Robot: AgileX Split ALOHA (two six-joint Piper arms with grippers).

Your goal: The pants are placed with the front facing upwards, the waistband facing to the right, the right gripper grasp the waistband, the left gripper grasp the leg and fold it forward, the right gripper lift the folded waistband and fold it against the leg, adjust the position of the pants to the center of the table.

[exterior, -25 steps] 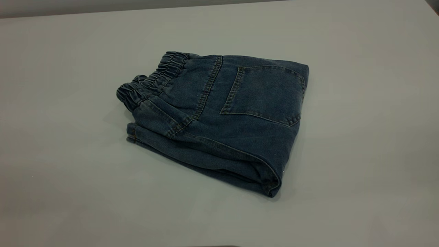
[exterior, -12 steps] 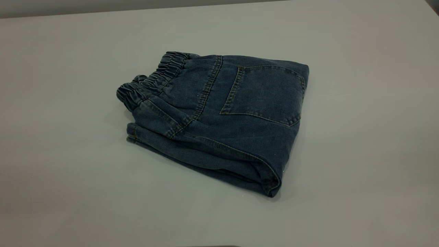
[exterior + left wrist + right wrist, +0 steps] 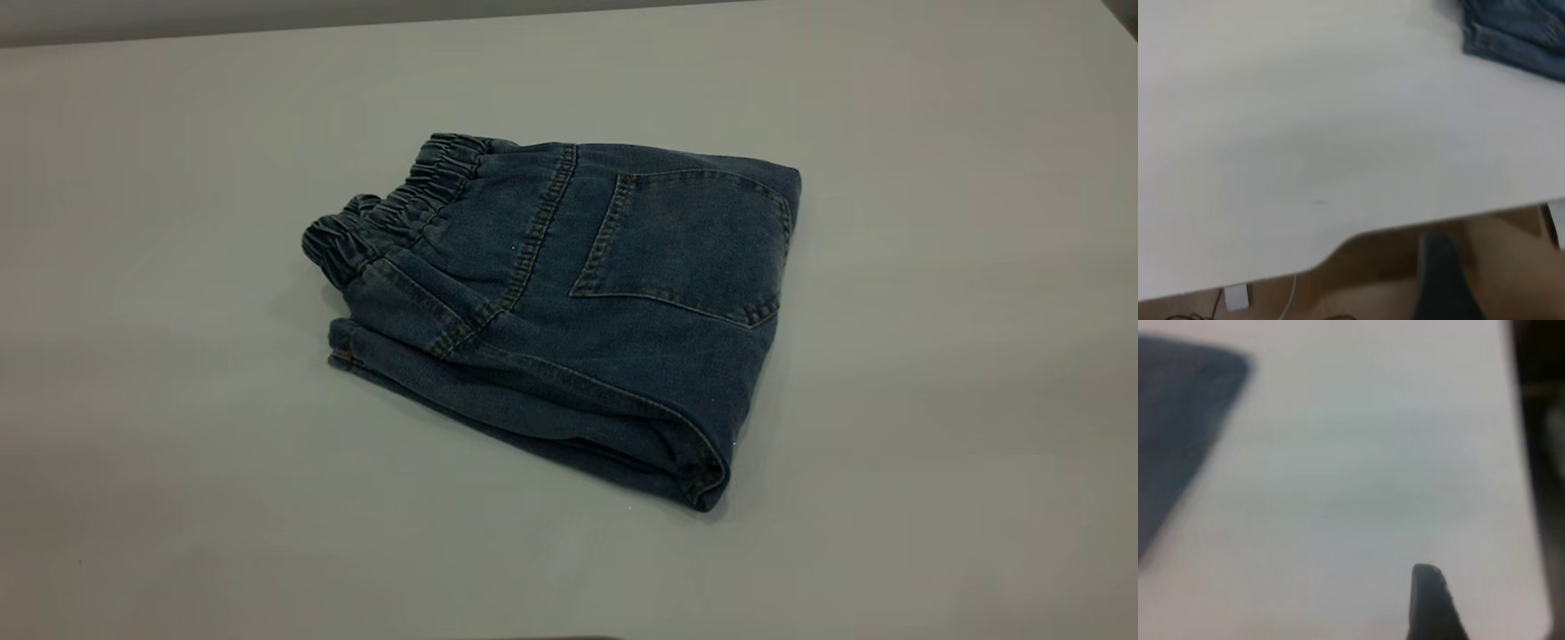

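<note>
The table point(image 3: 933, 400) carries the pants point(image 3: 569, 311), folded into a thick soft bundle near its middle, waistband point(image 3: 391, 213) at the left. A grip on the layered edge is advised. Only one right gripper point(image 3: 1431, 603) tip is seen; its opening cannot be told.

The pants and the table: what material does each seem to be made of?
The pants: blue denim, by the faded matte weave, tan stitching and patch pocket; the waistband looks elasticated, being gathered into pleats. The table: smooth, matte pale grey, possibly laminate.
</note>
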